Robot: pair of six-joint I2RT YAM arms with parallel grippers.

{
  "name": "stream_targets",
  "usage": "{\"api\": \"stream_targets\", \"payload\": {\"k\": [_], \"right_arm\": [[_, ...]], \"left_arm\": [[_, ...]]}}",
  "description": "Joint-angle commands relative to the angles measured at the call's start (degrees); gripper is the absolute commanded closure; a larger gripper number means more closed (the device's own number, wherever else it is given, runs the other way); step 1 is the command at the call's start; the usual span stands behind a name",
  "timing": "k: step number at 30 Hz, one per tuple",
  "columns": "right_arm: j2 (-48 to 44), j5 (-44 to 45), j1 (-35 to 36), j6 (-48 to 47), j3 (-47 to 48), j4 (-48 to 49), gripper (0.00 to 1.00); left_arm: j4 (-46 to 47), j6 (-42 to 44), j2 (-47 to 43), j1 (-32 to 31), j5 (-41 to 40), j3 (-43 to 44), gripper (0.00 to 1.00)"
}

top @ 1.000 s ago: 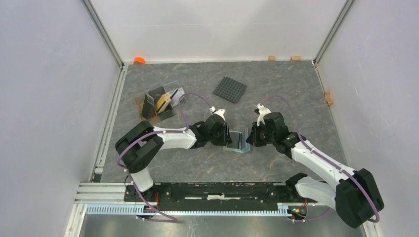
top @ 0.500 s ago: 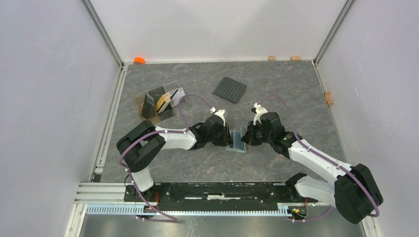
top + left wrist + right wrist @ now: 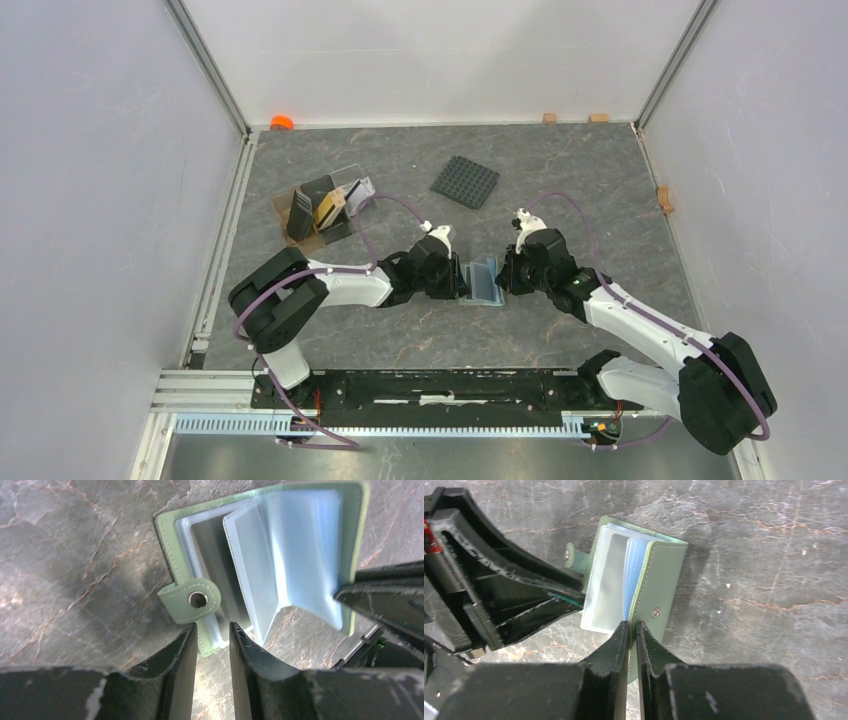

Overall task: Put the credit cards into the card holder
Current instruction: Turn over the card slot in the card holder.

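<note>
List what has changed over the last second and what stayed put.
The card holder has shifted slightly between the left pincer and right pincer, the right one gripping one cover. The credit cards and studded plate stayed put.

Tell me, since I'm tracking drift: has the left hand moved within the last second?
Yes. The left hand has shifted slightly nearer the arm bases, away from the studded plate.

2 arms, each with white link shells, bulky black joint housings and a purple cable looping along its length. The left tool [image 3: 211,645] and right tool [image 3: 629,635] have black fingers, scuffed pale along their edges.
</note>
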Motion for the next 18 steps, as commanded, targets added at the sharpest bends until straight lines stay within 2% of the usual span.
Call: {"api": "stream_targets", "payload": {"k": [1,7,11,15,18], "right_arm": [[-1.3,6.4,-0.1,-1.3,-0.6,-2.7,0.86],[-2.0,9.7,-0.1,-1.7,-0.9,-4.1,0.85],[-2.7,12.6,-0.1,-2.0,-0.9,-5.7,0.82],[-3.4,15.0,-0.1,-2.2,-0.5,-7.3,0.72],[-4.0,17.6,-0.1,-3.0,-0.1,-9.0,0.60]], "left_arm": [[-4.4,-0.3,-4.4,-0.2,-2.1,-1.4,0.62],[-4.9,0.4,-9.9,-0.2,-1.5,-0.3,0.53],[-5.0,2.0,-8.8,-0.2,1.1,2.7,0.41],[-8.6,5.0,-3.9,-0.5,0.0,7.2,0.37],[-14.2,7.9,-1.3,-0.8,-3.0,9.7,0.35]]}}
